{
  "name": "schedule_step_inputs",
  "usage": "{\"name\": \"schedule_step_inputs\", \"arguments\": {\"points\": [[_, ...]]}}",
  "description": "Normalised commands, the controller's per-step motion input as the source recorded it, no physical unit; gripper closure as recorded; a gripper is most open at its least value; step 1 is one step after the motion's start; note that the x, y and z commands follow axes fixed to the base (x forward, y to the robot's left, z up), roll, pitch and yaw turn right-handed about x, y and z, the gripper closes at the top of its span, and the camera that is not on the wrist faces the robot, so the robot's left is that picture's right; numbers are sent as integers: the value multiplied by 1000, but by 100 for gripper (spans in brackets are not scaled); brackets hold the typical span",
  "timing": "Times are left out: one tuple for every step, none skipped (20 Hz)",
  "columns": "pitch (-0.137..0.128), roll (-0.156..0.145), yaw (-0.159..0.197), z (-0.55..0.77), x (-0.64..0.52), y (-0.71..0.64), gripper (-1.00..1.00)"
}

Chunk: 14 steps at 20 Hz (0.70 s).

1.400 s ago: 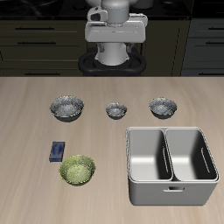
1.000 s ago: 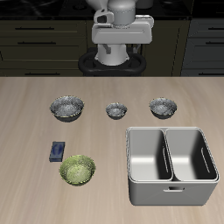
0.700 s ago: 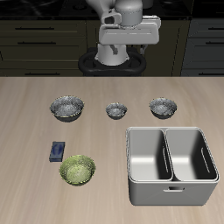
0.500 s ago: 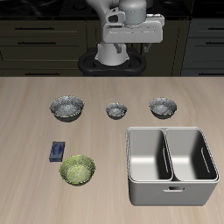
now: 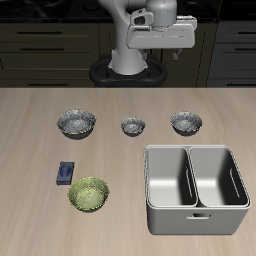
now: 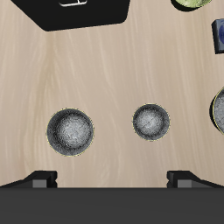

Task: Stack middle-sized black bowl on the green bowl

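From the exterior view, my gripper (image 5: 162, 50) hangs high above the table's back edge; I cannot tell its jaws from here. The middle black bowl (image 5: 185, 122) sits in the back row beside the tiny bowl (image 5: 133, 126), just behind the grey bin (image 5: 196, 215). The green bowl (image 5: 88, 194) lies near the front edge, well apart from it.

In the wrist view, my fingers (image 6: 39, 179) are spread wide, holding nothing. The middle black bowl (image 6: 70, 131) sits upright on bare wood below, the tiny bowl (image 6: 150, 122) beside it, and the green bowl (image 6: 194, 3) is cut off at the frame's edge.

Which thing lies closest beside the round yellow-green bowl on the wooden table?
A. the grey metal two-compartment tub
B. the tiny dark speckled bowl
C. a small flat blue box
C: the small flat blue box lies right next to the yellow-green bowl, closer than anything else.
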Motion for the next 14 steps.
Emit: {"name": "schedule_step_inputs", "arguments": {"points": [[7,-59,77,-244,70,-24,-100],[14,-64,-29,-211,34,-17,-100],[39,47,30,-344,50,126,-100],[34,-16,6,-290,48,85,-100],[14,-7,37,-248,13,93,-100],[51,41,30,-374,1,137,-100],[60,50,-2,-306,-9,160,-100],[34,17,-1,-258,-26,94,-100],[-23,-9,2,-237,-40,146,-100],[79,58,-20,-602,60,323,-100],[0,0,0,0,0,0,-100],[53,26,13,-443,26,226,-100],[5,-9,-2,-205,21,123,-100],[18,6,-10,-245,31,124,-100]]}}
